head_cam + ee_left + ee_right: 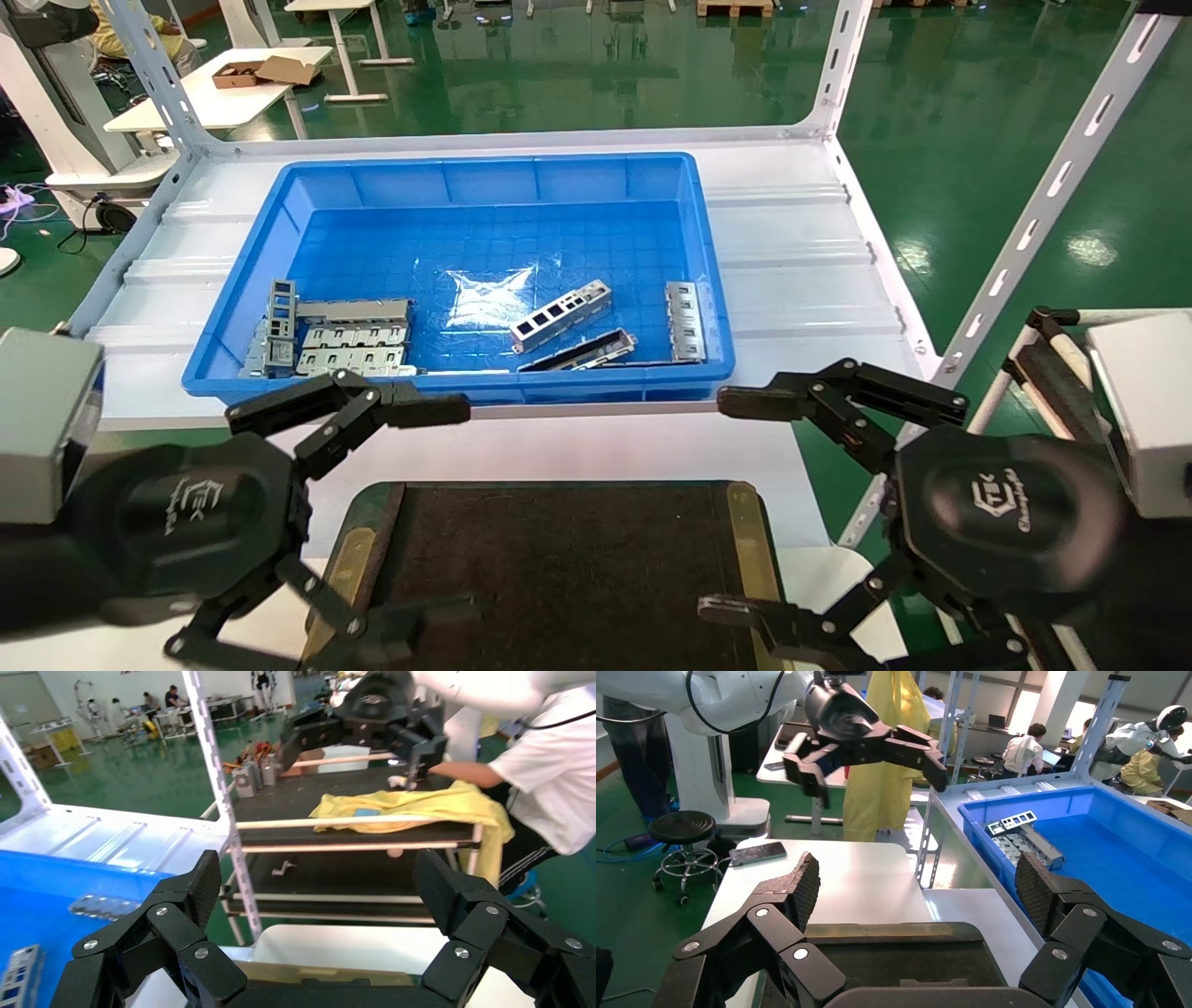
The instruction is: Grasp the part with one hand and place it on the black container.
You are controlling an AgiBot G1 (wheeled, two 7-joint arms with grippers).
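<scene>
Blue bin [279, 219] sits on the white shelf [801, 270], its near rim just behind both grippers. The black container [559, 559] lies lower and closer in, gold-olive rims on its two sides, with a bare white strip between it and the bin.

Left gripper [372, 508] hangs over the container's left edge, fingers spread wide, nothing in them. Right gripper [736, 503] hangs at the container's right edge, also wide open and holding nothing; its upper finger [773, 401] reaches just in front of the bin's near right corner. Both palms face inward across the tray.

The part [562, 315], silver-grey box-bar with a row of windows, lies flat on the bin floor, centre-right, angled, apart from both grippers. Just in front of it lies a darker open-channel bar [579, 352], close to the near wall. Another windowed piece [684, 321] lies near the right wall. Stacked flat plates [354, 337] and an upright piece [279, 326] crowd the bin's left near corner. Slotted shelf uprights [1052, 186] stand right of the bin.
</scene>
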